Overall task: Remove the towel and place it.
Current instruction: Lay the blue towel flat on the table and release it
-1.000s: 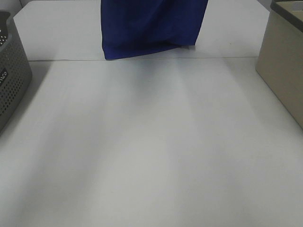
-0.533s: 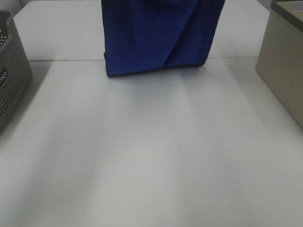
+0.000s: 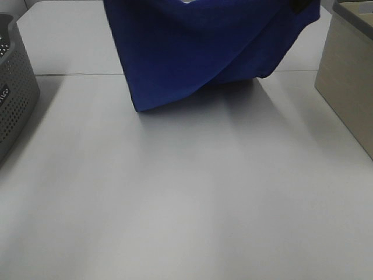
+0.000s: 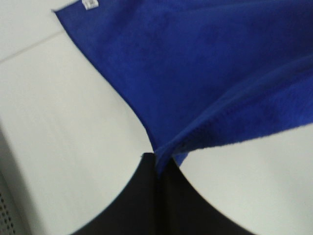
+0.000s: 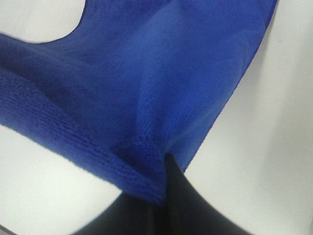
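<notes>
Two grips on, both solid: left gripper [image 4: 159, 159] has its fingers [image 4: 139, 196] pinched together on the hemmed edge of the large royal-blue microfibre towel [image 3: 204, 52], and right gripper [image 5: 165, 159] is likewise clamped on a folded hemmed corner. Towel hangs at 12 o'clock over the white surface [image 3: 186, 204], between the grey perforated basket [image 3: 14, 87] at 9 and the beige box [image 3: 349, 87] at 3. Can't tell if the low corner touches the surface; looks just above it

Step as I read it: carry over and lay down. To do it well, hold both grips level and apart so the top edge is taut, bring it toward 6, land the bottom hem first, then lower the top so it lies flat. The diagonal fold in the front layer will need pulling out. Stay off basket and box

Orientation: held edge runs 9–3, which I take as the long axis. Drape falls toward 6 and the bottom hem slants, lower at 8 than at 4. Small white tag [image 4: 89, 4] sits at a free corner in the left wrist view
</notes>
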